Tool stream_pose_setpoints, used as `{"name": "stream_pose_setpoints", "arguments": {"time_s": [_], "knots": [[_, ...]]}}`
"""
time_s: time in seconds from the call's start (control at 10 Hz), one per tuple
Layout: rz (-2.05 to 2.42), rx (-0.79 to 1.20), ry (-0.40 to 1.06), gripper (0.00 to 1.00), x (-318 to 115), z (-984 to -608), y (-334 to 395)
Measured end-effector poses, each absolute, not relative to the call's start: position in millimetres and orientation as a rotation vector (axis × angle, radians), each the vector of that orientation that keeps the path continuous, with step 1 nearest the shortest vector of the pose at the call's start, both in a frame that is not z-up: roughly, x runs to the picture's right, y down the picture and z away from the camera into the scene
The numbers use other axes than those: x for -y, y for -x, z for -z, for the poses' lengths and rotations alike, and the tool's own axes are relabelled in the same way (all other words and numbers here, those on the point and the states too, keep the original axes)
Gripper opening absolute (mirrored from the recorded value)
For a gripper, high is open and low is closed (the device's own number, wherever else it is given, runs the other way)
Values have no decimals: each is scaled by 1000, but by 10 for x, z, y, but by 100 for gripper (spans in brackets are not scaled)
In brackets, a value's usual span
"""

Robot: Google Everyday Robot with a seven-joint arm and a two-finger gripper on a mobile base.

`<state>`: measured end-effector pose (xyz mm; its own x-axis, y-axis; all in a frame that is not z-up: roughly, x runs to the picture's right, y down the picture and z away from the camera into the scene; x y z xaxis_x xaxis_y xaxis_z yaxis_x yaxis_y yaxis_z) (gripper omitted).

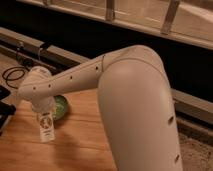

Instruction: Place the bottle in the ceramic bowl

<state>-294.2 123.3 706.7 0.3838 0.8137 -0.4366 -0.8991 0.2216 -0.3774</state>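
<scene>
The white bottle (46,128) with its pale label hangs upright under my gripper (44,115), which is shut on its top end. It is held well above the wooden table (80,145). The green ceramic bowl (61,106) sits on the table right behind and to the right of the bottle, and my arm hides much of it. The bottle's lower end is below and to the left of the bowl in the view. My big white arm (135,100) fills the right half of the view.
A coiled black cable (12,75) lies at the far left beyond the table. A dark object (4,114) sits at the table's left edge. A low metal rail (65,55) and a dark wall run behind.
</scene>
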Motion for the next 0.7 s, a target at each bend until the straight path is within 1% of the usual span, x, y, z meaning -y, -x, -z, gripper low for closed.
{"name": "stream_pose_setpoints", "arguments": {"time_s": [0.3, 0.4, 0.7], "knots": [[-1216, -173, 611, 0, -1392, -7106, 2794], [-1221, -172, 596, 0, -1348, -7131, 2720], [-1216, -189, 555, 0, -923, -7454, 2689]]}}
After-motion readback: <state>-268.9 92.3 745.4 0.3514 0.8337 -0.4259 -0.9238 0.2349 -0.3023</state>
